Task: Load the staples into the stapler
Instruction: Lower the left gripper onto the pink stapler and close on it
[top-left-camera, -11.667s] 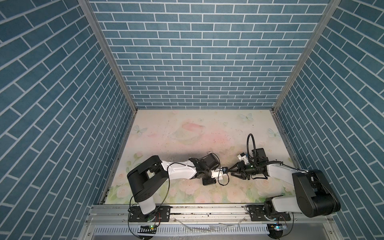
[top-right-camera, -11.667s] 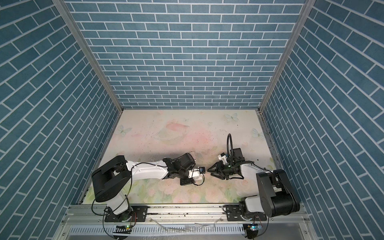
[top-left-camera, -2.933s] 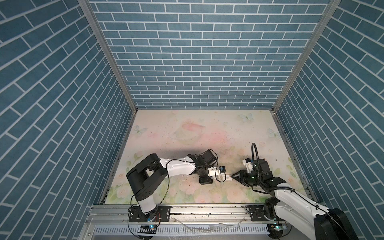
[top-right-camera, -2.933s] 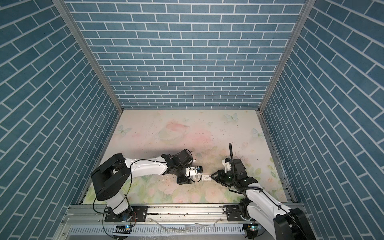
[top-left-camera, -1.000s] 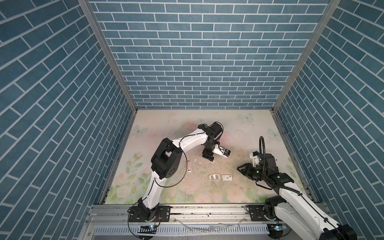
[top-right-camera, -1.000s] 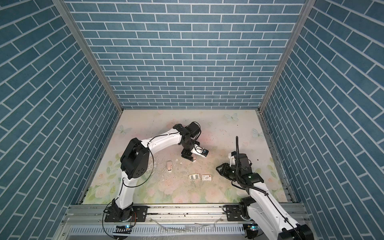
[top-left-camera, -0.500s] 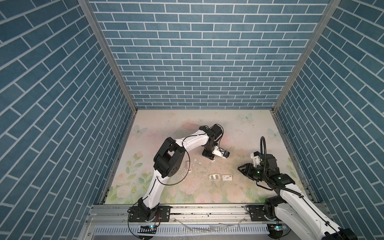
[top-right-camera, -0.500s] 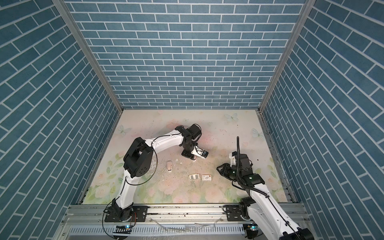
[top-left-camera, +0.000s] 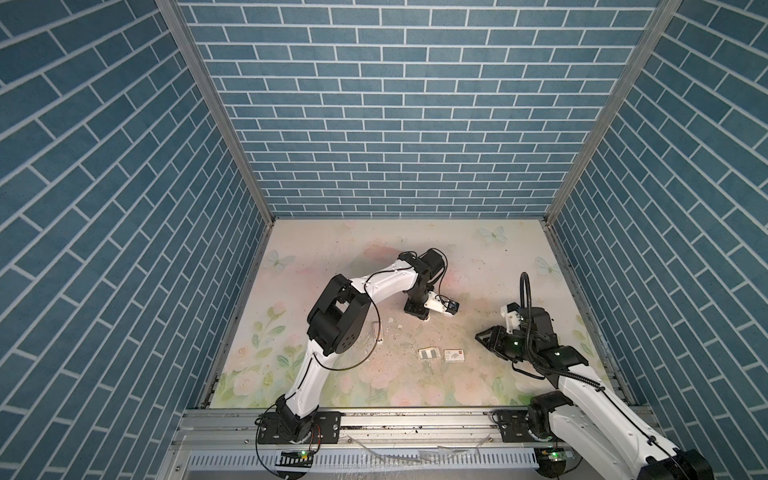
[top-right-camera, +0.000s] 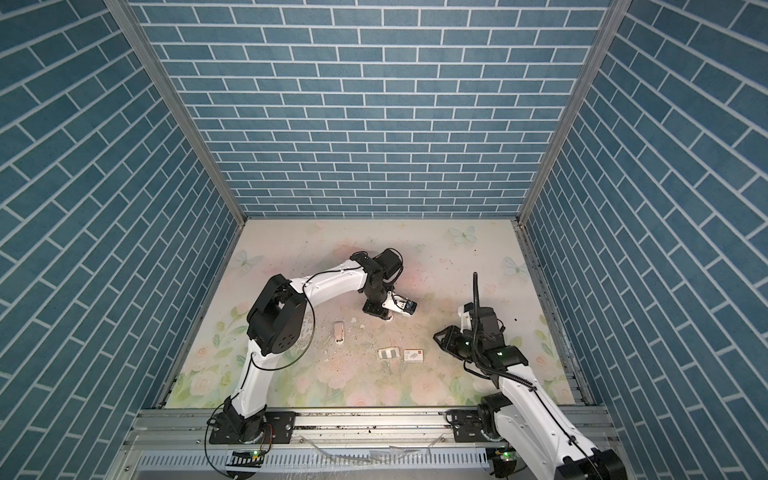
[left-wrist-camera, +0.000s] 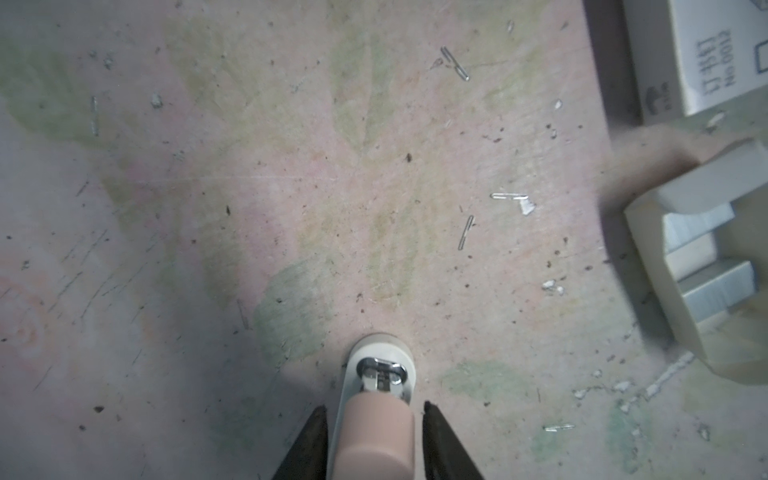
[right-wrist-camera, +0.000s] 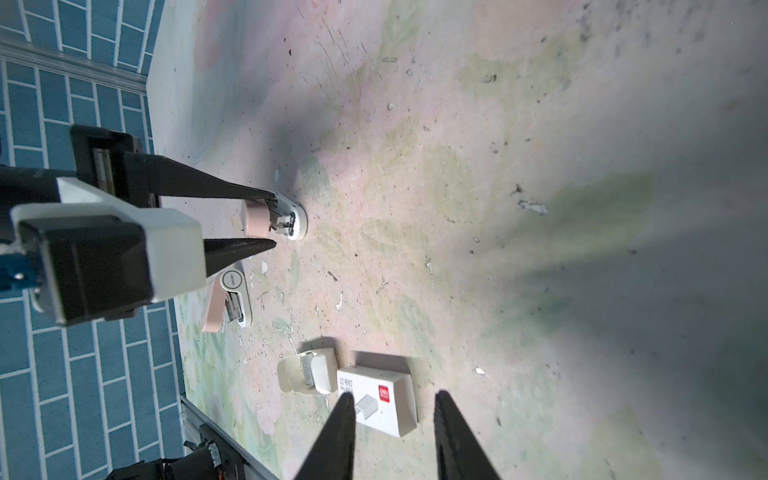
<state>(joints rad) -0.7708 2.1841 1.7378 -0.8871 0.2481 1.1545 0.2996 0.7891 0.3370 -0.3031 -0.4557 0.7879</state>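
Note:
A small pink and white stapler stands on its white base on the mat, behind the middle. My left gripper points down over it, its black fingers close by both flanks, as the right wrist view also shows. The staples lie as silvery strips in an open cream tray near the front middle, seen in both top views. My right gripper hovers open and empty to the right of the tray.
A white cardboard box with a red mark lies beside the tray, under my right fingertips in the right wrist view. A second pink stapler lies flat, left of the tray. Loose single staples and crumbs are scattered on the flowered mat.
About three seconds ago both grippers were together at the front middle; the left arm has since swung back and up the mat. Over the last second both arms have barely moved.

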